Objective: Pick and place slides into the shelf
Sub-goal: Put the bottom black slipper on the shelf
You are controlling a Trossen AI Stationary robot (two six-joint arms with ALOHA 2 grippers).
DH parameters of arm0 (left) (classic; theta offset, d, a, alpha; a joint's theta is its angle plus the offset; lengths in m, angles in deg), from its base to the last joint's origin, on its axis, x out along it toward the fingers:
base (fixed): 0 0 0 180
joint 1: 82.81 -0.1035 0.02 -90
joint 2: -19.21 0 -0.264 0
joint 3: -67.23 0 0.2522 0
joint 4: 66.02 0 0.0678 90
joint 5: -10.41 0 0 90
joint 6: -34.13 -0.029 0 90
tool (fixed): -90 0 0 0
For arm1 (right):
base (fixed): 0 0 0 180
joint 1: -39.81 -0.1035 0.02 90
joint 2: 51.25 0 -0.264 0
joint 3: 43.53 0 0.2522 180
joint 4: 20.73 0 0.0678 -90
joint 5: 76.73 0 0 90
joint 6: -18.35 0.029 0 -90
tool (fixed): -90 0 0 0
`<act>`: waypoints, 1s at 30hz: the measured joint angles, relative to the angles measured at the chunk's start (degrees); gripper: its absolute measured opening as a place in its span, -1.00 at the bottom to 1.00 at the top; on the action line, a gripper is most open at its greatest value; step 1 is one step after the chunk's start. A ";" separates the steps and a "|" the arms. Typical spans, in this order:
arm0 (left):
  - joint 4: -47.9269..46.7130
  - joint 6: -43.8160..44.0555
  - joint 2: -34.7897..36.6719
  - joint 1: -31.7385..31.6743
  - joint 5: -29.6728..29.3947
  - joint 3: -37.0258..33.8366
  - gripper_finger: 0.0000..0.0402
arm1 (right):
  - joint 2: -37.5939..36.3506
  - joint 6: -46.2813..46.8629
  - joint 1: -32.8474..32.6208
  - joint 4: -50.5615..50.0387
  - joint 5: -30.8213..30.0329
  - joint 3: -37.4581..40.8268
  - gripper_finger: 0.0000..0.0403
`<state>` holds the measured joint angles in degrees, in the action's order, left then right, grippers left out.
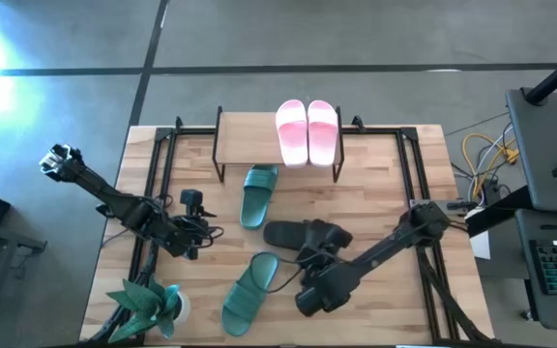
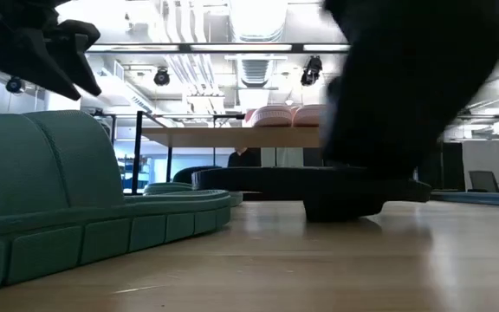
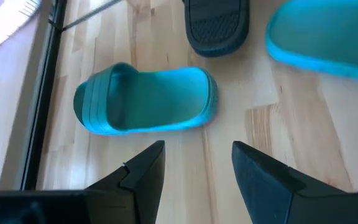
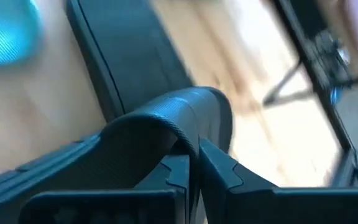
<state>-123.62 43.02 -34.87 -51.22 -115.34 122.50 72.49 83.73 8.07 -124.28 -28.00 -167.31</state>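
Two pink slides [image 1: 307,131] on shelf [image 1: 245,130], no writing legible

My right arm reaches in from the right edge toward the table's middle, wrist low, right gripper [image 4: 193,163] with its fingers pinched together. My left arm stretches in from the far left, its left gripper [image 3: 197,163] hovering with fingers spread apart, gripping nothing.

Pink pair [image 1: 307,131] atop shelf [image 1: 245,133]; teal [image 1: 257,194], black slides [image 1: 307,234] below.
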 joint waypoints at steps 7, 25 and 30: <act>-0.60 7.25 2.94 -0.09 -1.03 3.72 -0.14 | -5.73 -7.93 4.38 0.15 -12.33 -10.09 -0.94; -2.18 9.95 15.83 -0.13 -21.06 5.76 -0.14 | -6.70 -70.03 33.05 41.57 -5.43 -20.26 -0.94; -2.16 9.91 16.72 -0.16 -24.45 4.47 -0.14 | -3.90 -80.89 40.46 49.76 0.75 -20.24 -0.94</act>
<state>-125.78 52.93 -18.14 -51.38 -139.79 126.97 68.59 2.84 48.54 -74.52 -27.25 -187.55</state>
